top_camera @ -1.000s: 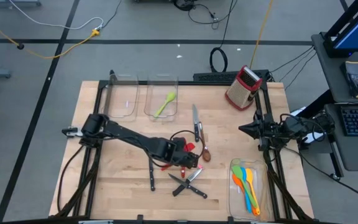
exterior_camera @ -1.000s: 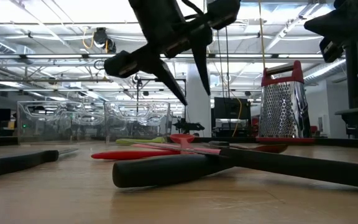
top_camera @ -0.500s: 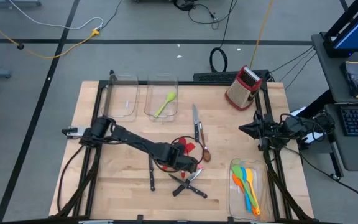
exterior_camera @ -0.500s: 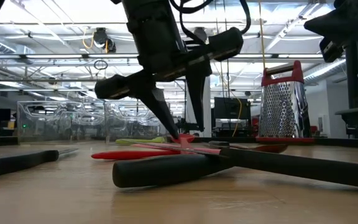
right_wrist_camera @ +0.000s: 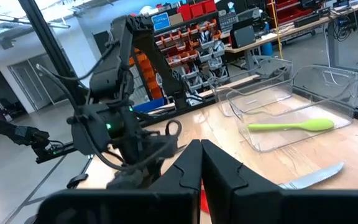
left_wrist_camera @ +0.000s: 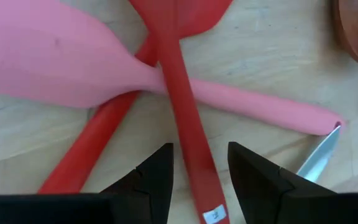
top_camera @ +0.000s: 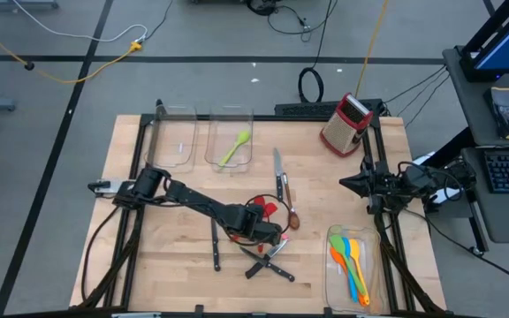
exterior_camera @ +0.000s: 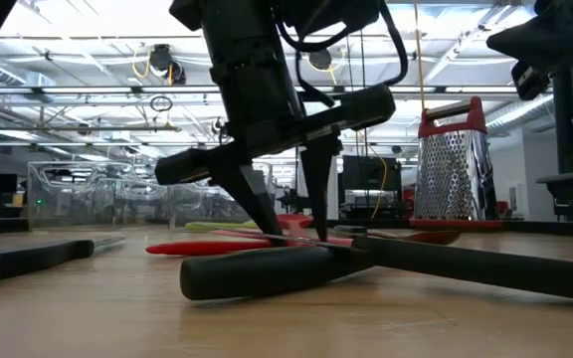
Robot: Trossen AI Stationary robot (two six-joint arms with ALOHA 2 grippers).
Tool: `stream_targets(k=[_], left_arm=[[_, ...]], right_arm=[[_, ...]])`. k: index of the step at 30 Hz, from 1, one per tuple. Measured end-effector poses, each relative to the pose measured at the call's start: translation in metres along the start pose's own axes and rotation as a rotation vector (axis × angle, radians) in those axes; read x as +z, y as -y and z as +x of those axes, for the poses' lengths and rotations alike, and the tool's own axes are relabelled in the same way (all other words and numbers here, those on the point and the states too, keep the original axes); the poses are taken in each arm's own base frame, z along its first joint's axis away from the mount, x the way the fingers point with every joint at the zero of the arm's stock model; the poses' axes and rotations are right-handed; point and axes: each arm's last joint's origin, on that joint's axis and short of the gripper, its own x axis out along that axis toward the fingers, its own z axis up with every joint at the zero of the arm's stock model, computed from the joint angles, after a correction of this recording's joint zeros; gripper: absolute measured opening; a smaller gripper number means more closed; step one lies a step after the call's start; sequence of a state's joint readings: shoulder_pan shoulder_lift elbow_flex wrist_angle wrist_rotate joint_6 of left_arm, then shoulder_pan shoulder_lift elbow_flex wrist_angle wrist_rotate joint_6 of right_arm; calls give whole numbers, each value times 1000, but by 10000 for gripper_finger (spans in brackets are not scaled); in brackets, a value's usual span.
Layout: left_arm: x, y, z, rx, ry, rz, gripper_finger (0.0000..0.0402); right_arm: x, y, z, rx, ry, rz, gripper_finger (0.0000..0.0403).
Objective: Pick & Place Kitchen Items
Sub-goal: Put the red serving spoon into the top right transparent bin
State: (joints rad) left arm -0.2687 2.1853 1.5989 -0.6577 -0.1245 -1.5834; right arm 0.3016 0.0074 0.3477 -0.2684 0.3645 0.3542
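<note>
My wooden table (top_camera: 166, 256) sits on a grey floor, and most of its left half is bare board, which gives me room on that side. Along the far edge stand two clear bins (top_camera: 206, 141), one holding a green spatula (top_camera: 234, 147), with the red box grater (top_camera: 345, 124) near the far right corner. A third bin (top_camera: 347, 269) at the near right edge holds orange, blue and yellow utensils (top_camera: 350, 265).

The clutter is in the middle. My left gripper (left_wrist_camera: 197, 165) is down at the pile, fingers (left_wrist_camera: 157, 174) spread to either side of the red spatula's handle (left_wrist_camera: 182, 118), not yet pressed onto it. That handle lies over a pink spatula (left_wrist_camera: 61, 62) and a second red handle (left_wrist_camera: 89, 152). A knife tip (left_wrist_camera: 319, 155) shows just beside the pink handle's end, and the brown spoon (top_camera: 292, 218) lies close by. Black-handled knives (top_camera: 268, 262) cross just nearer the front edge.

My right gripper (right_wrist_camera: 201, 162) waits over the right edge, pressed together and empty.
</note>
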Motion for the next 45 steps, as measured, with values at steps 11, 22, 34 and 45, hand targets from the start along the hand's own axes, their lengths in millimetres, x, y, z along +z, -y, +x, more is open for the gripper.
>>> stream_targets(k=[11, 22, 34, 45], left_arm=[[1, -5, 6, 51, 2, 2, 149], [0, -8, 18, 85, 9, 15, 36], [-9, -8, 15, 76, 85, -21, 36], [-4, 1, -42, -55, 275, -36, 36]], right_arm=[[0, 0, 0, 0, 1, 1, 0], [0, 0, 0, 1, 2, 1, 0], [0, 0, 0, 1, 2, 1, 0], [0, 0, 0, 0, 2, 1, 0]])
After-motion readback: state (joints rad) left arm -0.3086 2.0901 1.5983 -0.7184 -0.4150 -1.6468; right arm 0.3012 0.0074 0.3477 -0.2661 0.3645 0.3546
